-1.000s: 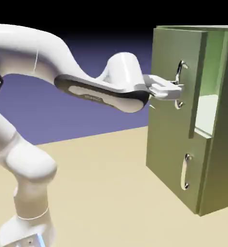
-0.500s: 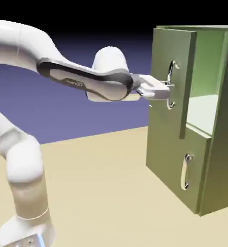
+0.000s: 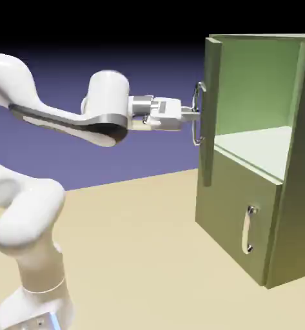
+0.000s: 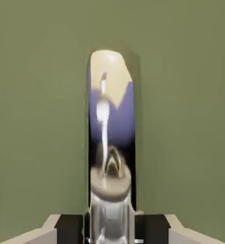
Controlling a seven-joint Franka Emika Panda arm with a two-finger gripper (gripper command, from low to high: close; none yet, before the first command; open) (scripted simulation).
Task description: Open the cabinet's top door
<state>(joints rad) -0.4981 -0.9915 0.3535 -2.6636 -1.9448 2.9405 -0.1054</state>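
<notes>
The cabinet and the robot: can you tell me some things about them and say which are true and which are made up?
1. The top door is swung wide open. True.
2. The gripper is shut on the top door's handle. True.
3. The bottom door is open too. False: it is closed.
4. The inside of the cabinet is red. False: it is pale green.
5. The bottom door has a silver handle. True.

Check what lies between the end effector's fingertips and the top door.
Only the door's silver handle: in the hand view, the end effector is shut on it, with the top door directly behind.
</notes>
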